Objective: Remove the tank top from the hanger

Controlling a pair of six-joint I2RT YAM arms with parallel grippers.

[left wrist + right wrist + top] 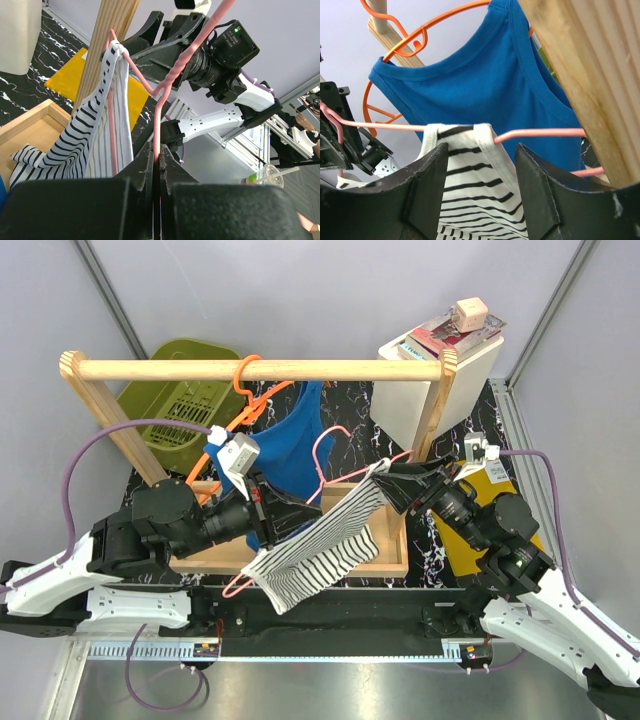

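Observation:
The bright-blue tank top (pixel 298 440) hangs on the orange hanger (pixel 247 373), whose hook is over the wooden rail. Both also show in the right wrist view, the top (pixel 485 85) in front of the orange hanger (pixel 395 35). Neither gripper touches them. My left gripper (pixel 292 508) is in front of the blue top, shut on the thin pink hanger (pixel 158 115), with the wire pinched between the jaws (pixel 159 160). My right gripper (pixel 397 485) is open, its jaws on either side of the striped garment's strap (pixel 470 175) where it loops over the pink wire (pixel 540 133).
The black-and-white striped garment (pixel 320 550) drapes from the pink hanger down over a shallow wooden tray (pixel 392 566). The wooden rail (pixel 330 369) stands on two posts. A green basket (pixel 180 390) is at the back left, a white box (pixel 430 385) with books at the back right, a yellow sheet (pixel 462 540) at the right.

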